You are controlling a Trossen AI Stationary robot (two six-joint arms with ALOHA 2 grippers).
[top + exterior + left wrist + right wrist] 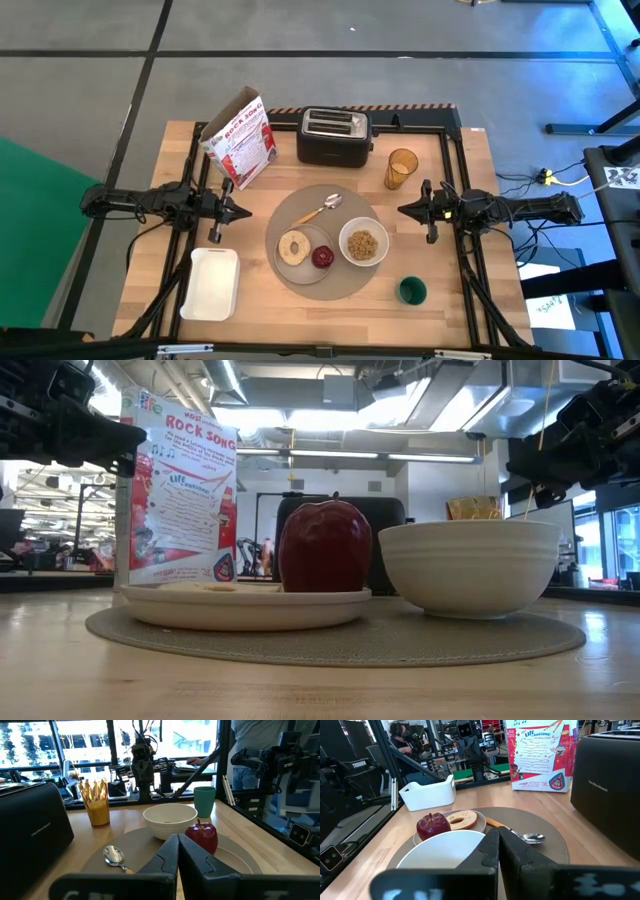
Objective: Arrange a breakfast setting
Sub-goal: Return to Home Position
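Note:
A round grey placemat lies mid-table. On it rest a small white plate with a tan bagel ring and a red apple, a white bowl holding cereal, and a metal spoon at the mat's far side. The apple and bowl stand side by side in the low view. My left gripper hovers shut and empty left of the mat. My right gripper hovers shut and empty right of the mat.
A black toaster and a cereal box stand at the back. A glass of orange drink is back right, a green cup front right, and a white rectangular tray front left. People show beyond the table.

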